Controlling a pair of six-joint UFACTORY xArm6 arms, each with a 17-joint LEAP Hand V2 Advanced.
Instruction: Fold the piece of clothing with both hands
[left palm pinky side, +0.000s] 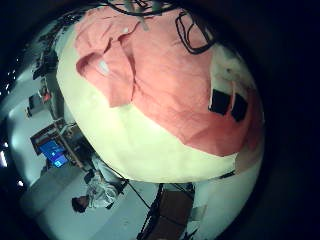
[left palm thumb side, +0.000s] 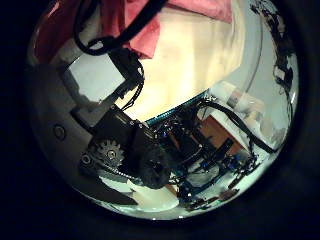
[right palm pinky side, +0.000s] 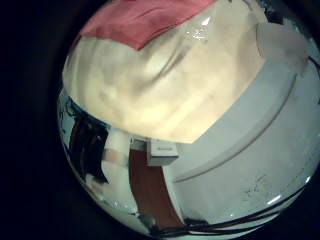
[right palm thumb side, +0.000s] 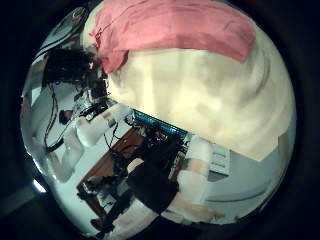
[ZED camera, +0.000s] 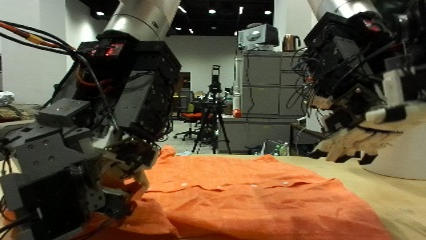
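Note:
An orange piece of clothing lies spread flat on the pale table. My left hand hangs low over the garment's near corner, with its fingers relaxed and nothing in them. My right hand hovers higher, over the table beside the garment's far edge, its fingers hanging loose and empty. The left little finger side palm view shows the garment from above on the tabletop, with a folded-over flap, and the two black tips of my own fingers. The right thumb side palm view shows the cloth's edge and bare table.
Grey cabinets and a tripod stand in the room behind the table. The table's edge runs close under the right hand, with floor beyond it.

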